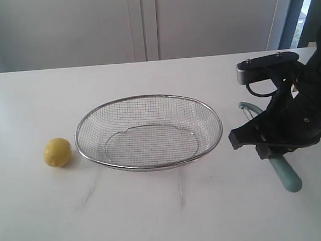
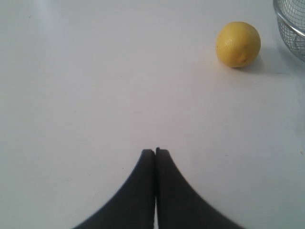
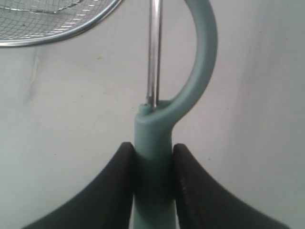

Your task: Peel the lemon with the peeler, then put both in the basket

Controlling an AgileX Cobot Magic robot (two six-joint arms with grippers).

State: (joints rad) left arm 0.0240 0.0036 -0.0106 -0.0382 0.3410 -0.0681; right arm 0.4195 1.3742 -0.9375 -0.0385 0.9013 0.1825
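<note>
The yellow lemon rests on the white table just left of the wire basket; in the left wrist view the lemon lies well ahead of my left gripper, whose fingers are pressed together with nothing between them. No sticker shows on the lemon. My right gripper is shut on the teal handle of the peeler, its curved head and metal blade pointing toward the basket rim. Right of the basket, the peeler lies under the black right arm, with my right gripper around it.
The white tabletop stretches to a pale wall with cabinet doors behind. A window strip shows at the far right. The left arm is out of the exterior view.
</note>
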